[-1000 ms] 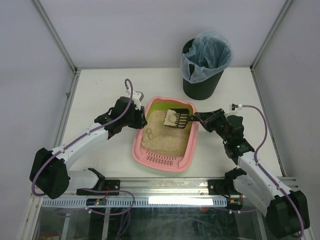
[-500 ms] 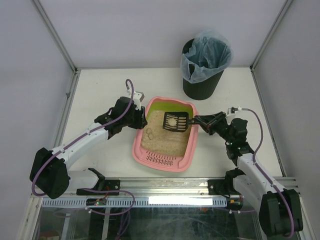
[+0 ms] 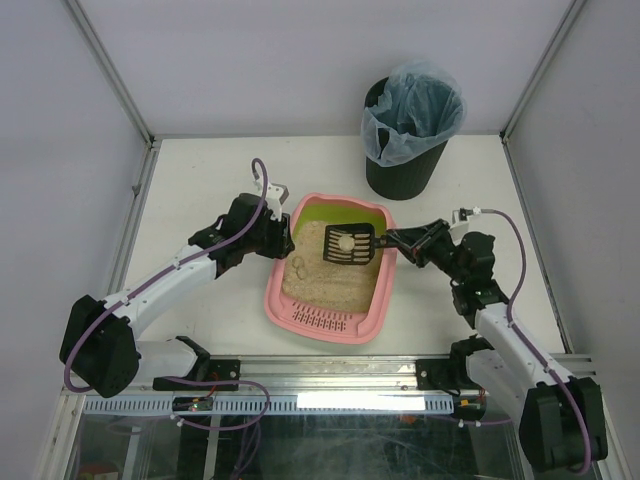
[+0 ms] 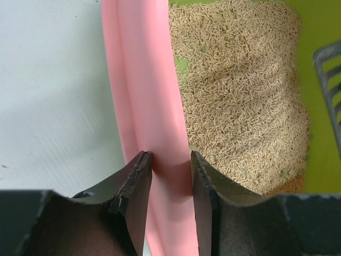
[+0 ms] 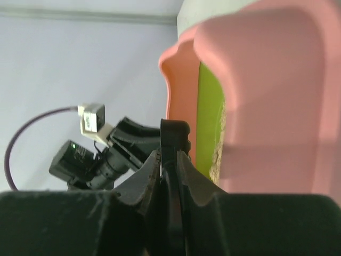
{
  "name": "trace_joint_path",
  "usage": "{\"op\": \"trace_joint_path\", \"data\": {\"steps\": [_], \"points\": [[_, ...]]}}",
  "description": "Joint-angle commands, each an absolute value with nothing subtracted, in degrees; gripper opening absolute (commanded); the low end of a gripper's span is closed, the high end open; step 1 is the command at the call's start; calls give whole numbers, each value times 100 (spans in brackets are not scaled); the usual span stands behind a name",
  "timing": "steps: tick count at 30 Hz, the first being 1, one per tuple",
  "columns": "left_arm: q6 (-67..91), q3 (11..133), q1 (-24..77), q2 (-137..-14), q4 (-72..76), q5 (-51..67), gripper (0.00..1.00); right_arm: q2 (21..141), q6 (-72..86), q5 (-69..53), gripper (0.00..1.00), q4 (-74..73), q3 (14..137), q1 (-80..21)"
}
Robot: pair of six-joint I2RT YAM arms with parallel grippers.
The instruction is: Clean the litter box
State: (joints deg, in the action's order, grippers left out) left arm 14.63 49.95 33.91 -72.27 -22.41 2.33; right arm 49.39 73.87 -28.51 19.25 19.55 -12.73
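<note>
The box (image 3: 322, 322) lies mid-table (image 3: 200, 180), its green end away from the arms. The left gripper (image 4: 168, 162) straddles the box's left rim with a jaw pressed on each side, clamping it to steady the box. The right gripper (image 5: 169, 156), at the box's right side, is closed tight on the handle of the scoop (image 3: 349, 243). The scoop's blade hangs about level above the far half of the box, a pale clump (image 3: 340, 240) on it and loose litter (image 4: 240, 96) below. The step in hand looks like lifting out a sifted clump. Next, the scoop must travel level past the box's far right corner to the bin (image 3: 400, 170) beyond it, then tip over the bag.
</note>
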Motion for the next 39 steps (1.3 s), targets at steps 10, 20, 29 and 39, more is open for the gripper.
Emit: {"op": "trace_joint_path", "data": {"steps": [10,20,29,39], "points": [[1388,4870,3294,-7217,-2519,742,35,4722,6989,-2987,0,2111,2445,-1268],[1386,4918,3267,-7196,-2511,794,36,5058,6840,-3102,0,1339,3447,-1144],[1415,4874,3247,-7073,-2509,808,36,5964,7137,-2404,0,716,5407,-406],[1445,4812,3203,-6834,-2496,789,36,7109,5900,-389,0,286,7213,70]]}}
